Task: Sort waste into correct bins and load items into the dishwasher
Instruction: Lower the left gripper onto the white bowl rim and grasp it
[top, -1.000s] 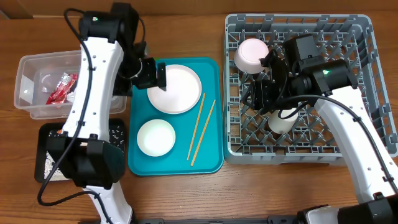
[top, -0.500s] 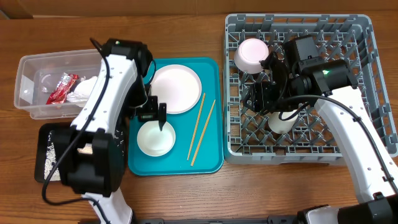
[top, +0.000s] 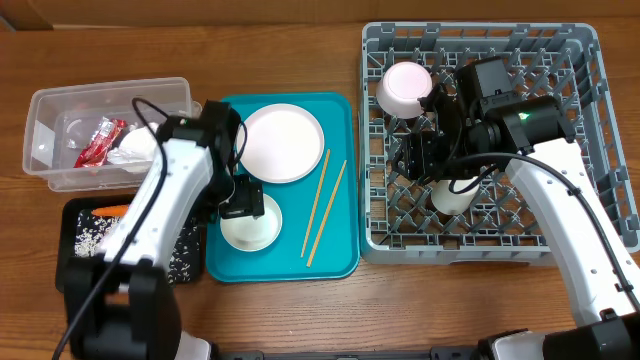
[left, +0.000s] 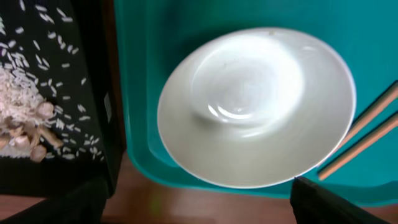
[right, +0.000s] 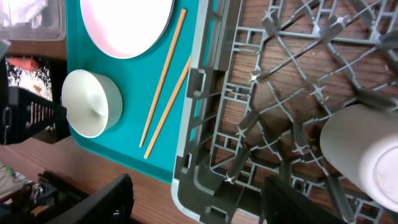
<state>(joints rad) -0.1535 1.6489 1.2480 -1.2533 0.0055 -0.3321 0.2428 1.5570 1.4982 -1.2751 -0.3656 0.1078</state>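
Small round white bowl (top: 252, 228): upright on the teal serving tray (top: 340, 250), left of the thin wooden chopsticks (top: 322, 205).
Left pincer (top: 243, 205): jaws wide, above the bowl, nothing held.
Right pincer (top: 420, 158): jaws spread, empty, over the grey plastic dish rack (top: 580, 60).
Small white cup (top: 452, 195): in the rack, near the right pincer.
Round white plate (top: 290, 140): on the tray, beyond the bowl.

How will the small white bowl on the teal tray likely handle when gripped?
The bowl looks rigid; its glossy, highlight-catching surface is probably slippery to grip. Sitting upright on the teal tray, it should slide rather than roll if nudged. Being small and thin-rimmed, it is likely light.
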